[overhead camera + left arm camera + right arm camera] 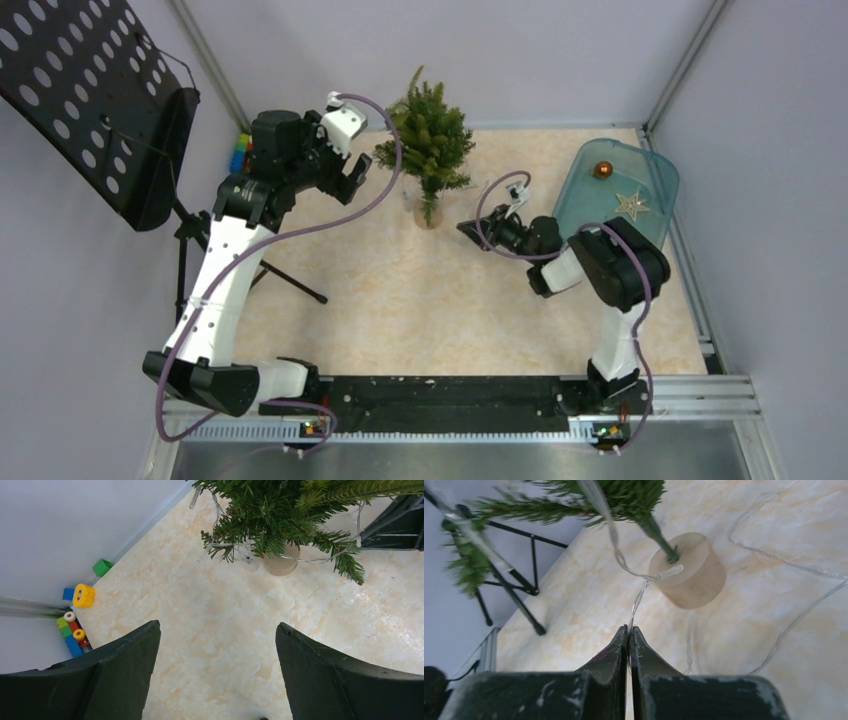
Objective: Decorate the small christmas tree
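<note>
The small christmas tree stands at the back middle of the table on a round pale wooden base. A thin clear light wire hangs from its branches and loops on the table past the base. My right gripper is shut on this wire just in front of the base, low and to the tree's right. My left gripper is open and empty, held above the table to the tree's left.
A teal tray at the back right holds an orange bauble and a gold star. A black music stand leans at the far left. Coloured toy blocks lie by the left wall.
</note>
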You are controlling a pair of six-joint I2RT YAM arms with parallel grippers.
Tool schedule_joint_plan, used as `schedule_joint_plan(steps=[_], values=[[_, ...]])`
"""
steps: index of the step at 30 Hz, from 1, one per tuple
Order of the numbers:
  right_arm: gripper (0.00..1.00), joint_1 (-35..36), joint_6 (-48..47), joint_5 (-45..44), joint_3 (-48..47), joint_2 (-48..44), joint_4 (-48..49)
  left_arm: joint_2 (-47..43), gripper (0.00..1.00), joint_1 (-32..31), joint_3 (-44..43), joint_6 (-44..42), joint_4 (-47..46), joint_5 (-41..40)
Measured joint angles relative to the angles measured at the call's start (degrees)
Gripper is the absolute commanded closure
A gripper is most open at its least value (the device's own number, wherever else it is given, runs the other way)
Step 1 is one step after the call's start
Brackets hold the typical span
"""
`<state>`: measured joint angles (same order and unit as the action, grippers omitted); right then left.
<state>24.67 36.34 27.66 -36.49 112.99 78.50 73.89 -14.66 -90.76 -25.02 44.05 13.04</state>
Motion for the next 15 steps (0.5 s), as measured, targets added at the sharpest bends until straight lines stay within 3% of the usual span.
schedule_joint_plan(steps=[5, 9, 15], values=[[1.0, -0.48, -0.81, 2.01, 6.8, -16.85, -10.71, 0.0, 0.1, 0.0, 0.0, 0.07, 0.24, 0.17], [1.0, -0.48, -4.2, 3.17, 5.11, -32.65, -26.75, -0.11, 0.1, 0.02, 0.0, 0.52, 0.66, 0.92], [1.0, -0.52, -7.72, 6.23, 0.79, -44.96, -48.59, -1.31, 0.1, 0.02, 0.0, 1.38, 1.11, 2.25]])
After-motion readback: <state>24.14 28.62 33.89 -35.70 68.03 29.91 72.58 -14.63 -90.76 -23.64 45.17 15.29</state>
